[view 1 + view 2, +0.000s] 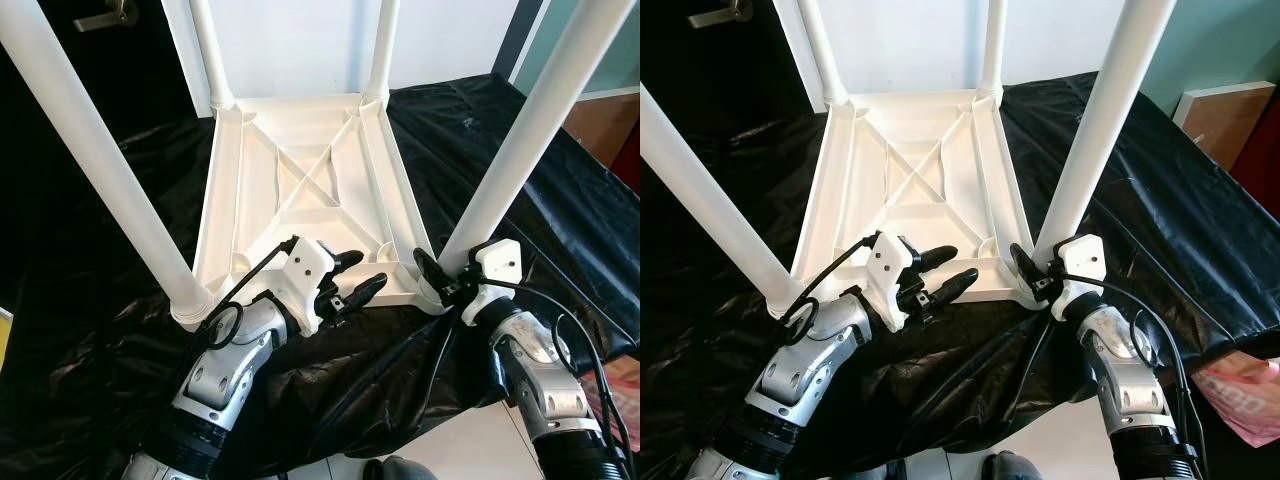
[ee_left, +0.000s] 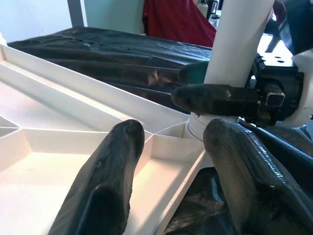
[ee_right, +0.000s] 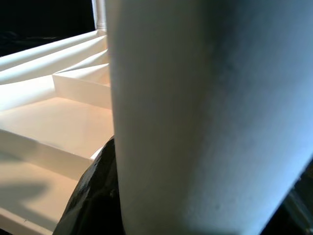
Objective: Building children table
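Two silver arms are reaching forward at the near edge of the left eye view; the left tool (image 1: pixel 350 280) is hovering with its black fingers spread over the near rim of the upturned white children's table (image 1: pixel 300 185), which is lying top-down on a black plastic sheet (image 1: pixel 470 150) with its four legs pointing up; the right tool (image 1: pixel 440 280) is sitting at the base of the near right leg (image 1: pixel 520 140), its fingers pinching that leg where it enters the corner socket; the near left leg (image 1: pixel 95 150) is rising from the opposite corner. Seen from the left wrist, the fingers (image 2: pixel 105 186) are standing apart above the ribbed underside, looking toward the right tool closed around the leg's foot. Seen from the right wrist, the white leg (image 3: pixel 205 117) is pressing close against a black finger (image 3: pixel 93 196).
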{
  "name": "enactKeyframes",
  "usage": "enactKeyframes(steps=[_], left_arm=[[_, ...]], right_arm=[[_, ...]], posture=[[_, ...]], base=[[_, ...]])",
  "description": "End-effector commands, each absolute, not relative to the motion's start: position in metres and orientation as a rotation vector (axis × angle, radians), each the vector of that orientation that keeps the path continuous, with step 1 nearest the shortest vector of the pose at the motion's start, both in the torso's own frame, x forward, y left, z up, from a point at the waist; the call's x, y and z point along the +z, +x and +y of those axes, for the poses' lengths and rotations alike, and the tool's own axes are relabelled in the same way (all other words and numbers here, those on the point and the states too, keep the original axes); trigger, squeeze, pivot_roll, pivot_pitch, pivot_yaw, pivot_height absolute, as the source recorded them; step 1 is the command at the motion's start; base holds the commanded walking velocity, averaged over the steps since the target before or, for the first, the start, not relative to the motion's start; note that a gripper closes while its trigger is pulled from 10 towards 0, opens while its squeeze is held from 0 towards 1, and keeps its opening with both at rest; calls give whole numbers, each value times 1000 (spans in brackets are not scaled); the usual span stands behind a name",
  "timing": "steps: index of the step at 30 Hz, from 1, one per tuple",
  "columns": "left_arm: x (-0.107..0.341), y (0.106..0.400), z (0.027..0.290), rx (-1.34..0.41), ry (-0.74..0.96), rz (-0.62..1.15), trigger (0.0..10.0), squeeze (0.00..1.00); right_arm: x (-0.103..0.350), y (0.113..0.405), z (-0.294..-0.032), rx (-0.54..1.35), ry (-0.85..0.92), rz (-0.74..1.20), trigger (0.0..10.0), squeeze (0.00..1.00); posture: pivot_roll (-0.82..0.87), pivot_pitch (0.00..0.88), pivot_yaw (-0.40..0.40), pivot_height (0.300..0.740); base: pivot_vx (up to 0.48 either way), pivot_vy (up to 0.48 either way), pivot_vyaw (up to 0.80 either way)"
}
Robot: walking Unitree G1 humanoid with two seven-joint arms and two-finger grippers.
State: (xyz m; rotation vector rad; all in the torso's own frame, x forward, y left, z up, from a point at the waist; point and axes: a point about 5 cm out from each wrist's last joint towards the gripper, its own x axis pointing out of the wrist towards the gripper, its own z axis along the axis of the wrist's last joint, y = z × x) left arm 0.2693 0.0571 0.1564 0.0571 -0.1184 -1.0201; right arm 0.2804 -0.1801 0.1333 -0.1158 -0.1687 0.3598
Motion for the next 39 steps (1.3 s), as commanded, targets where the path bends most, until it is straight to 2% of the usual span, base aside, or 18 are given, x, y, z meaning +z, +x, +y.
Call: enactKeyframes(steps=[1, 3, 5, 11, 18, 22, 34, 35, 39], left_arm=[[153, 265, 55, -1108, 64, -110, 10000, 0], [151, 264, 54, -1114, 59, -103, 10000, 0], [150, 264, 53, -1117, 56, -100, 10000, 0], [149, 263, 52, -1120, 54, -98, 10000, 0], [150, 265, 49, -1129, 48, -104, 10000, 0], [151, 266, 49, -1133, 49, -110, 10000, 0], [153, 271, 50, -1131, 62, -120, 10000, 0], [153, 271, 49, -1132, 64, -121, 10000, 0], [153, 272, 48, -1134, 64, -125, 10000, 0]], right_arm=[[131, 278, -182, 342, -120, -159, 10000, 0], [123, 279, -182, 176, -100, -115, 10000, 0], [120, 278, -179, 105, -68, -104, 10000, 0], [118, 277, -174, 38, -37, -94, 10000, 0], [113, 276, -163, -222, 30, -87, 10000, 0], [116, 278, -154, -208, 43, -101, 10000, 0], [118, 282, -151, -207, 34, -112, 10000, 0], [119, 282, -152, -199, 32, -122, 10000, 1000], [126, 281, -158, -162, 12, -165, 10000, 1000]], posture=[[-7, 54, -13, 740], [-17, 59, -5, 740], [-18, 59, -2, 740], [-19, 56, -5, 740], [-18, 39, -3, 740], [-16, 23, 0, 740], [-19, 0, 7, 740], [-19, 0, 7, 740], [-27, 0, 9, 740]], base=[[0, 0, 0], [0, 0, 0], [0, 0, 0], [0, 0, 0], [0, 0, 0], [0, 0, 0], [0, 0, 0], [0, 0, 0], [0, 0, 0]])
